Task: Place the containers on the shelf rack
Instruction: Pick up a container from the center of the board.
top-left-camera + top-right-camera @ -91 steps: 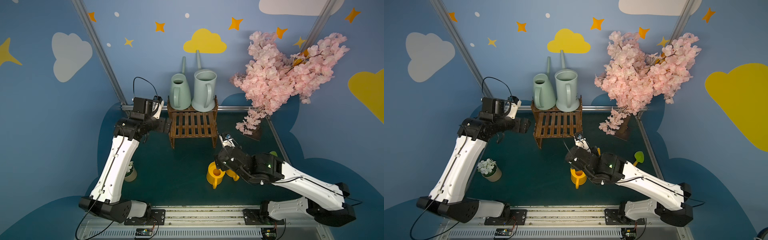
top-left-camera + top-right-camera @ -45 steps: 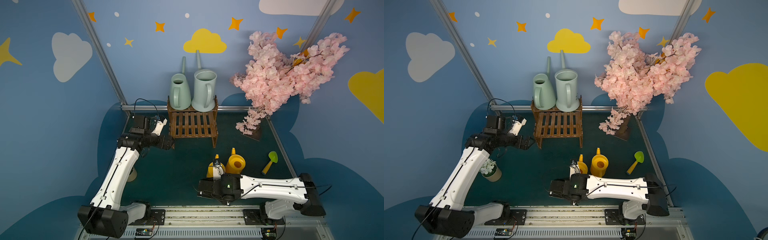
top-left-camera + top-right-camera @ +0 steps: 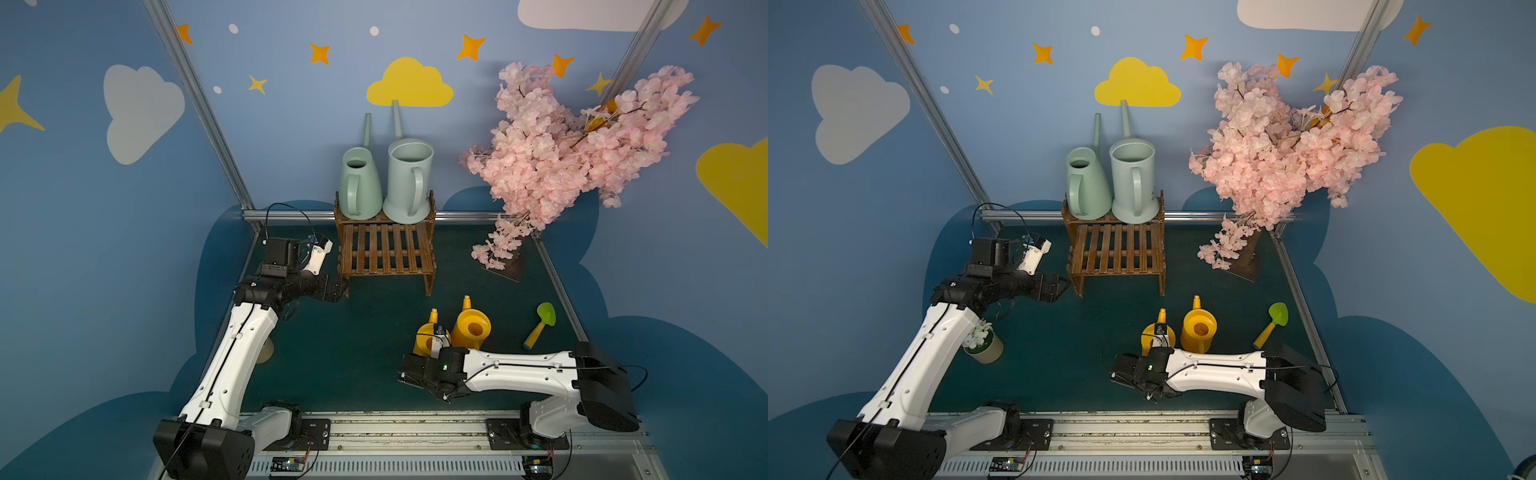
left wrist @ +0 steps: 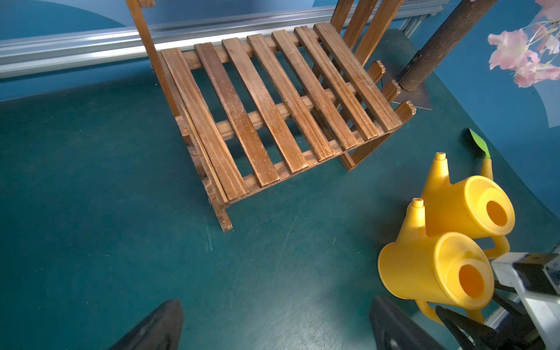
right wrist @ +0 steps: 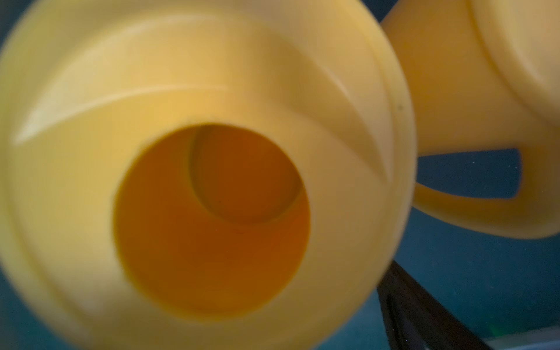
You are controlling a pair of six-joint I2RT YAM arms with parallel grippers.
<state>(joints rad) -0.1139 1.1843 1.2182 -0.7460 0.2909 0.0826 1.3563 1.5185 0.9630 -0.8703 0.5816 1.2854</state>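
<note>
Left gripper (image 4: 275,303): jaws wide, empty, beside shelf rack (image 3: 386,253).
Right gripper (image 4: 481,321): at nearer yellow can (image 3: 426,338); opening cannot be told.
Mint can (image 3: 359,183), grey-blue can (image 3: 407,178): rack upper tier.
Farther yellow can (image 3: 471,330): counter (image 3: 353,345), beside nearer one.

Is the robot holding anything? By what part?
Left tool: open, holding nothing. Right tool is at the handle of the nearer yellow can; a grip cannot be told.

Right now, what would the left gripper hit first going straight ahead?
Probably the dark brown slatted wooden shelf rack, near its front corner; the left gripper points there, though depth is unclear.
</note>
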